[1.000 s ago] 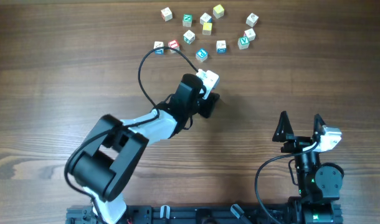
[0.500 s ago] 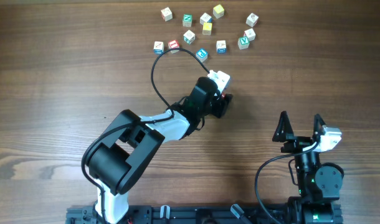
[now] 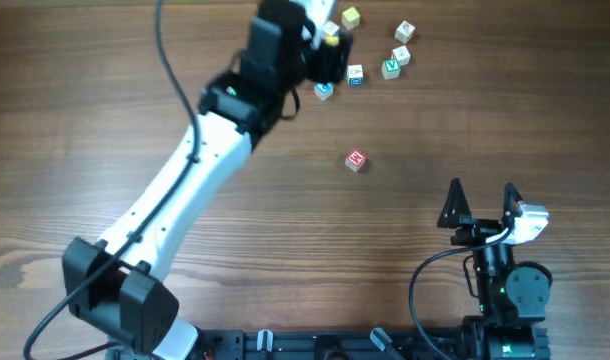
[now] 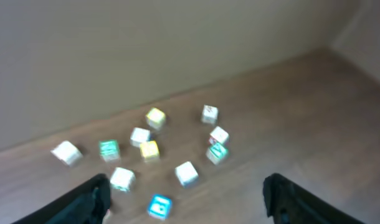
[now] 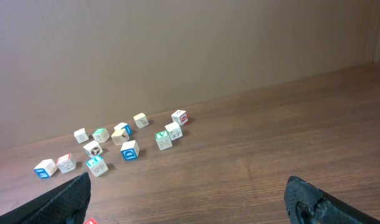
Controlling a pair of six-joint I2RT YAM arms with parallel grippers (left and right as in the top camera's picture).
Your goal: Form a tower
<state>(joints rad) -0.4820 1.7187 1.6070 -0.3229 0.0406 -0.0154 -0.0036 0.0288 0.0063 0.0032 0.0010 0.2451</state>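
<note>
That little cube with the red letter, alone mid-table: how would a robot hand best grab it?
By two opposite side faces of the red-lettered cube, coming straight down from above. It sits flat on the table, apart from the other cubes, and looks slightly turned, so the grip should probably be twisted to meet its faces squarely.

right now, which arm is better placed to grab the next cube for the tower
Left. The left gripper hangs open right over the cube cluster at the table's far side, nothing between its fingers. The right gripper sits open near its base, away from the cluster. The lone red cube lies mid-table.
</note>
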